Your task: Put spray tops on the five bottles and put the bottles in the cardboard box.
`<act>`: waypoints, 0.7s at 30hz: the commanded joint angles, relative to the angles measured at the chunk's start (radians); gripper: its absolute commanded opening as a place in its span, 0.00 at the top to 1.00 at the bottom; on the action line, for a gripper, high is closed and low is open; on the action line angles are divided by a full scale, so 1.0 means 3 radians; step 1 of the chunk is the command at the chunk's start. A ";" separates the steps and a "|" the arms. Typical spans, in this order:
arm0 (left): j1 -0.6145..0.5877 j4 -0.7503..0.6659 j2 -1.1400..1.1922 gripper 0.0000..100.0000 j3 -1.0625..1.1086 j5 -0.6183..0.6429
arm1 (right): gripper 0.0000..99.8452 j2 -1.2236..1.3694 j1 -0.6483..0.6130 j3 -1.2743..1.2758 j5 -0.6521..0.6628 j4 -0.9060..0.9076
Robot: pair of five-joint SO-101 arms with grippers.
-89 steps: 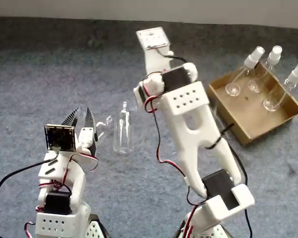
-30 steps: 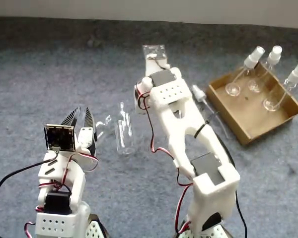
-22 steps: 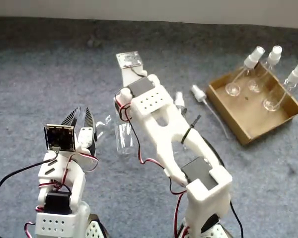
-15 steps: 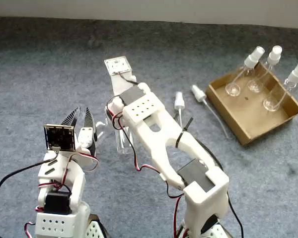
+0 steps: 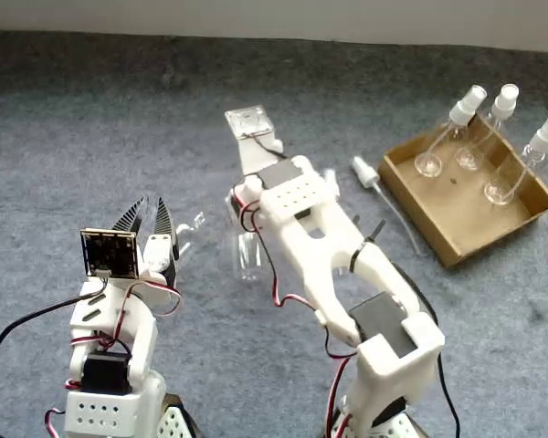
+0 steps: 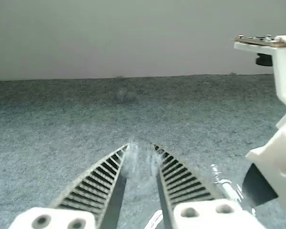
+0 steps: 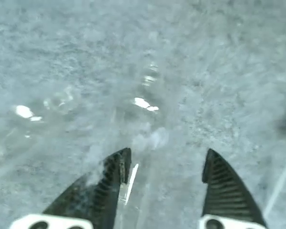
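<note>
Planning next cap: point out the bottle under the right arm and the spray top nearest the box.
bottle (image 5: 246,261), high view, clear body.
spray top (image 5: 364,171), high view, white head.

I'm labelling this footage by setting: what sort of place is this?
Probably a robotics lab or hobby bench: two white printed arms on a grey carpeted table, and a cardboard box holding spray bottles.

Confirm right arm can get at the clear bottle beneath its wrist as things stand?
Probably yes: the right gripper hangs open directly over the clear bottle, with nothing between them.
</note>
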 commanded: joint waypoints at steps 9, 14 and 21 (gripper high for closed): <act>-0.0008 0.0000 -0.0043 0.96 -0.0166 -0.0020 | 0.84 -0.0033 0.0519 -0.0151 0.0056 0.0473; -0.0008 0.0000 -0.0043 0.96 -0.0166 -0.0020 | 0.84 -0.0335 0.0504 -0.0458 0.0056 0.0529; -0.0023 0.0000 -0.0043 0.96 -0.0166 -0.0020 | 0.84 -0.0570 0.0136 -0.0453 0.0056 0.0499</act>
